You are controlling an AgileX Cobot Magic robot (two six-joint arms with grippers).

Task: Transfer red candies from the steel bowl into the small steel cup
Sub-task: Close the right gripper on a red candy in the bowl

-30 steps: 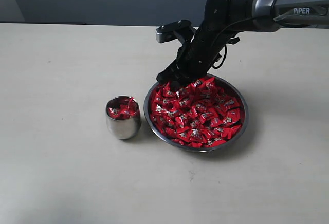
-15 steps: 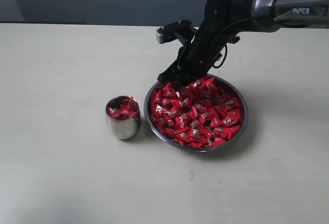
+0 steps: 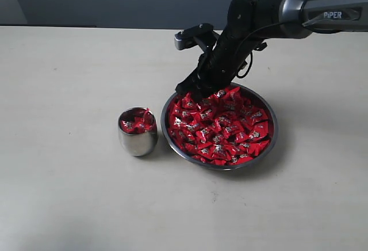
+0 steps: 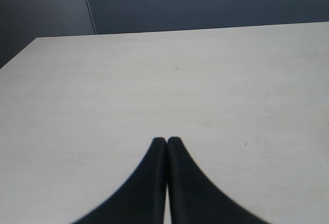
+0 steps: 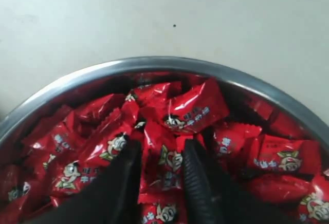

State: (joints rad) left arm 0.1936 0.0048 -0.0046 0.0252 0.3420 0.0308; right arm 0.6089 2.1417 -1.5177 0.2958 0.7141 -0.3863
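Right fingers (image 5: 198,183), narrowly parted in the wide shiny steel bowl (image 5: 154,63), are at the shiny red wrapped candies (image 5: 169,160), none gripped yet; left fingers (image 4: 149,183) pressed together, empty.

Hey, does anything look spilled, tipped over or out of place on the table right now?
Nothing stands out. The red candies sit inside the steel bowl and the small steel cup, which stands upright and looks full to the brim. I see no candies loose on the table.
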